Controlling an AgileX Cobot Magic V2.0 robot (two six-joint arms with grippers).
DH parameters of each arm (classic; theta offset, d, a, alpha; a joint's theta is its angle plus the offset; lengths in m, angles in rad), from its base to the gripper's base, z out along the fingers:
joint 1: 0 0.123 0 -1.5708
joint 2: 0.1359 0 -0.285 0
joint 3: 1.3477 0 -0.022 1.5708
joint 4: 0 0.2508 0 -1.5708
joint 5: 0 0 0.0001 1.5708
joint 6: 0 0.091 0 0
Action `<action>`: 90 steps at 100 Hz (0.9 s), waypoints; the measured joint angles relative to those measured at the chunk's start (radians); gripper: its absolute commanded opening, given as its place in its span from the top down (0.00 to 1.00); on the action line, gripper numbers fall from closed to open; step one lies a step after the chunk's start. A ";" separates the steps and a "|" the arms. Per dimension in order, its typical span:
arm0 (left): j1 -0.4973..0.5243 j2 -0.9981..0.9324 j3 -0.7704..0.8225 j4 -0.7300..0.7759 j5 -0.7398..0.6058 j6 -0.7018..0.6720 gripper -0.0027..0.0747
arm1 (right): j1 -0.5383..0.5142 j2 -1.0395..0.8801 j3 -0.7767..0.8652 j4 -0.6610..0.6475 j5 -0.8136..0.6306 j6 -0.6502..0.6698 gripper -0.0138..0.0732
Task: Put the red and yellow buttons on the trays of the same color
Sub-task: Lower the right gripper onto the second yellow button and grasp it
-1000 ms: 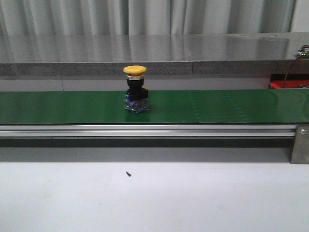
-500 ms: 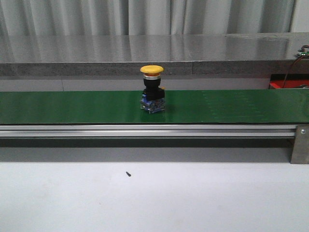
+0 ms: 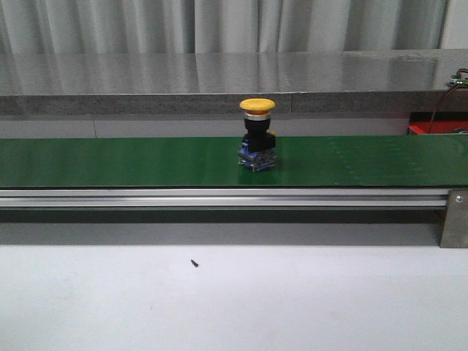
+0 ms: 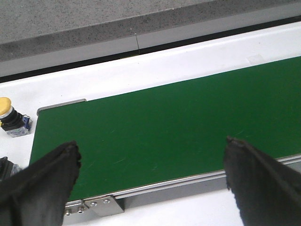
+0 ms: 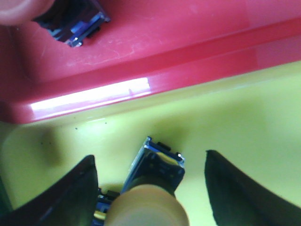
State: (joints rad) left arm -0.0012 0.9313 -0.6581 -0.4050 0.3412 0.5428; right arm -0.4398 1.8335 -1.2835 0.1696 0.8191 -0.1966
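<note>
On the near white tabletop [image 3: 292, 300] lies a small dark screw [image 3: 194, 263], left of centre. Beyond it runs an aluminium rail [image 3: 219, 197] with a bracket [image 3: 455, 218] at its right end, edging the green conveyor belt [image 3: 110, 161]. A yellow mushroom button [image 3: 257, 135] stands upright on the belt, a little right of centre, its yellow cap on top, black body below and a blue contact block touching the belt. Behind the belt is a grey stone ledge [image 3: 146, 80], and at the far right a sliver of something red [image 3: 437, 128] shows.

In the left wrist view, the left gripper [image 4: 150, 174] hovers over the belt's end with its fingers [image 4: 40, 183] spread wide and nothing between them. Off the belt's end, on the white surface, stands another yellow button [image 4: 10, 117], and a dark object is partly hidden by the finger beside it.

In the right wrist view, the right gripper [image 5: 150, 188] hangs over the yellow tray [image 5: 235, 122] with its fingers [image 5: 61, 197] spread apart. A yellow-capped button [image 5: 153, 188] lies in the tray between them; whether they touch it I cannot tell. Just beyond, the red tray [image 5: 188, 42] holds a red-capped button [image 5: 70, 21].
</note>
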 measured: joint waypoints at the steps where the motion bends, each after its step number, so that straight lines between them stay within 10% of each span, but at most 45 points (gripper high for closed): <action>1: 0.000 0.000 0.000 0.000 0.000 0.000 0.19 | 0.000 -0.003 0.000 0.000 0.000 0.000 0.27; 34: 0.000 0.000 0.000 0.000 0.000 0.000 0.19 | 0.044 -0.133 -0.030 0.078 -0.002 -0.040 0.27; 90: 0.000 0.000 0.000 0.000 0.000 0.000 0.19 | 0.520 -0.275 -0.034 0.105 0.084 -0.176 0.27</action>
State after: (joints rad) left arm -0.0012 0.9313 -0.6581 -0.4050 0.3412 0.5428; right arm 0.0803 1.5582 -1.3171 0.2751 0.9029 -0.3727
